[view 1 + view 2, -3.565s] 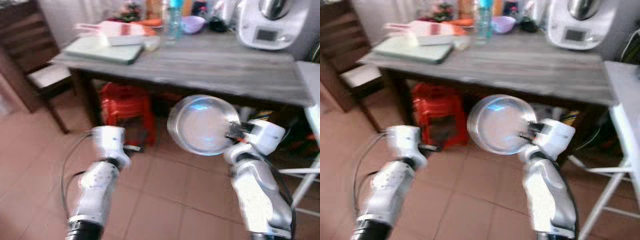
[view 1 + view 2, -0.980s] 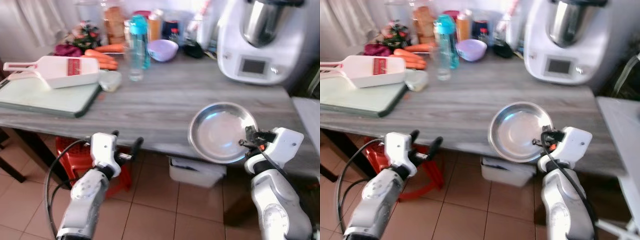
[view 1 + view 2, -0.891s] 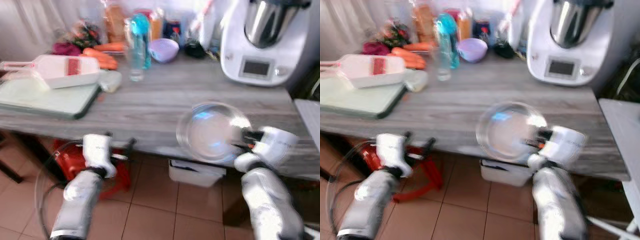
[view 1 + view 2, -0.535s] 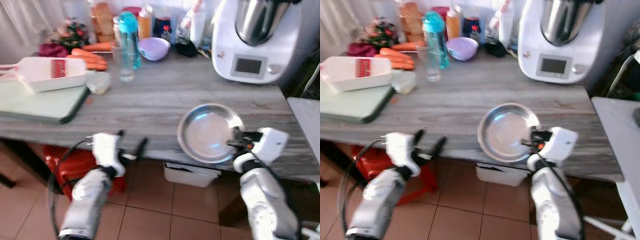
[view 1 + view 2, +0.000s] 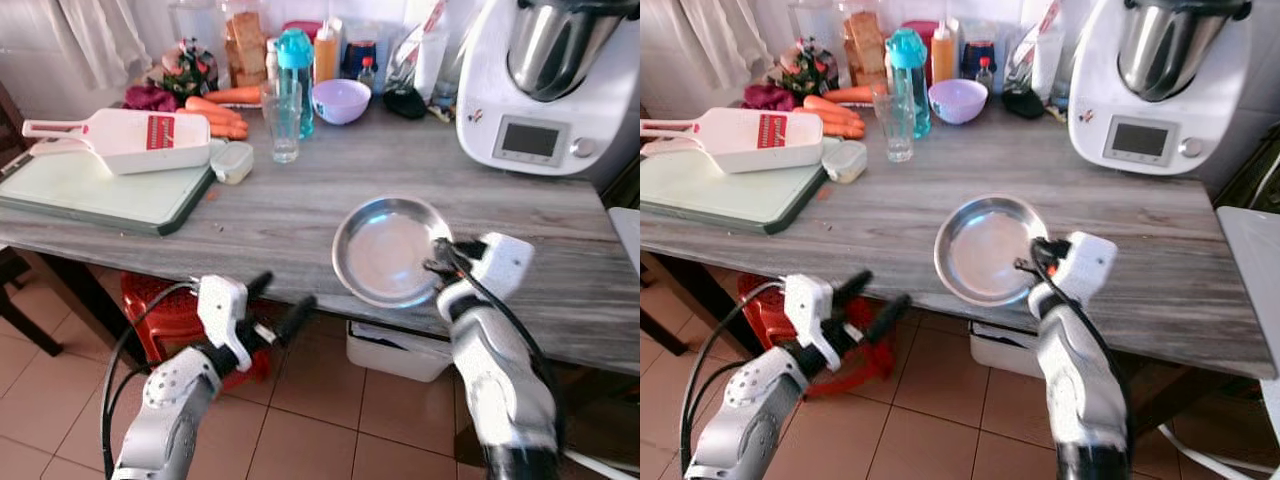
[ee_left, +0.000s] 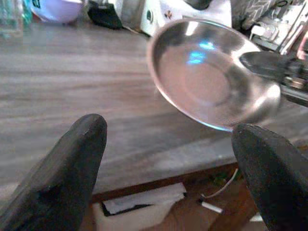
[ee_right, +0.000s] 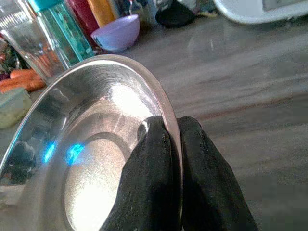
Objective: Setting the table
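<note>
Right gripper (image 7: 168,139) pinching the rim of the steel plate (image 5: 388,250), one finger inside, one outside. Plate tilted, held just above the wooden table (image 5: 300,210) near its front edge. Left gripper (image 5: 277,306) just off that front edge, fingers spread wide, holding nothing.

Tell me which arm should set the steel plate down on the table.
Right. The right gripper already pinches the rim of the steel plate, holding it tilted over the wooden table. The left gripper hangs open and empty just off the table's near edge.
</note>
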Available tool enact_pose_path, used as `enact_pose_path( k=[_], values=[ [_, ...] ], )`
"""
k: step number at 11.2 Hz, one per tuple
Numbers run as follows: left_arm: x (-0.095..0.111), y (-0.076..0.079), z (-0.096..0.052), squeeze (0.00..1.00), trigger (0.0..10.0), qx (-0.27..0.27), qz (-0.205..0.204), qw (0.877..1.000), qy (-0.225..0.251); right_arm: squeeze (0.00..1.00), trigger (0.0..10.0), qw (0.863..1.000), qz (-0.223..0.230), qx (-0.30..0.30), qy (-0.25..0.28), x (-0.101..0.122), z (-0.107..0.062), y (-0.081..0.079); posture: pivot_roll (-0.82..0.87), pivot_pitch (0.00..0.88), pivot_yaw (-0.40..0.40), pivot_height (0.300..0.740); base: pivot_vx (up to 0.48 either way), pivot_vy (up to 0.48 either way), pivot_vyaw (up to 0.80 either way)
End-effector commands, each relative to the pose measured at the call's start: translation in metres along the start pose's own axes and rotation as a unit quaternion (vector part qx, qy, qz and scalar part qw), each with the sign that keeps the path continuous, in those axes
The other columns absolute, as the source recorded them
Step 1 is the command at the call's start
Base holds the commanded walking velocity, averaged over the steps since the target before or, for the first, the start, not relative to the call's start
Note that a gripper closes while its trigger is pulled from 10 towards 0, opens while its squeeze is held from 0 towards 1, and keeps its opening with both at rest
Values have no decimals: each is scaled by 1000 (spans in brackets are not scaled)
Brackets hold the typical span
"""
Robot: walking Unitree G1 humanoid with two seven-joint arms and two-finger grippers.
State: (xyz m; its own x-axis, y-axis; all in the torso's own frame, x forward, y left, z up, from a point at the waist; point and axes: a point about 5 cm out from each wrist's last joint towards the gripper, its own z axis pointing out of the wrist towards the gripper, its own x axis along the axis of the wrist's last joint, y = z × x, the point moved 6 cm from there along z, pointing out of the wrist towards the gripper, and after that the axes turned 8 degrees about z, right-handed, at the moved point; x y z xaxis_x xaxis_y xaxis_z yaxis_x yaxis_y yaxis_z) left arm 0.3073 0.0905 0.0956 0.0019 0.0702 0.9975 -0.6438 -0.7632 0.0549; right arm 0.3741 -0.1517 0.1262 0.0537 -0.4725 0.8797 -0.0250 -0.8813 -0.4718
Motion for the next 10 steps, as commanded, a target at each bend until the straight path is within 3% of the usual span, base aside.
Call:
enact_pose_path(
  k=[1, 2, 4, 7, 10],
  values=[
    [1, 1, -2, 0, 10000, -8, 7, 1000, -4, 0, 10000, 1000, 16, -14, 0, 2, 7, 5, 41, 39, 0, 740, 0, 0, 0],
    [1, 3, -2, 0, 10000, -11, 11, 1000, -5, 0, 10000, 1000, 16, -23, -5, 1, 15, 8, 41, 39, 0, 740, 0, 0, 0],
    [8, 14, 4, 0, 10000, -40, 27, 999, -3, 0, 10000, 998, 60, -22, -17, -4, 32, -1, 56, 38, 7, 740, 0, 0, 0],
    [14, 20, 4, 0, 10000, -57, 41, 998, -2, 0, 10000, 995, 83, -11, -50, -22, 47, -21, 88, 45, 4, 740, 0, 0, 0],
    [12, 25, 2, 0, 10000, -62, 49, 997, -11, 0, 10000, 990, 95, -47, -87, -44, 50, -16, 94, 58, 6, 740, 0, 0, 0]
  ],
)
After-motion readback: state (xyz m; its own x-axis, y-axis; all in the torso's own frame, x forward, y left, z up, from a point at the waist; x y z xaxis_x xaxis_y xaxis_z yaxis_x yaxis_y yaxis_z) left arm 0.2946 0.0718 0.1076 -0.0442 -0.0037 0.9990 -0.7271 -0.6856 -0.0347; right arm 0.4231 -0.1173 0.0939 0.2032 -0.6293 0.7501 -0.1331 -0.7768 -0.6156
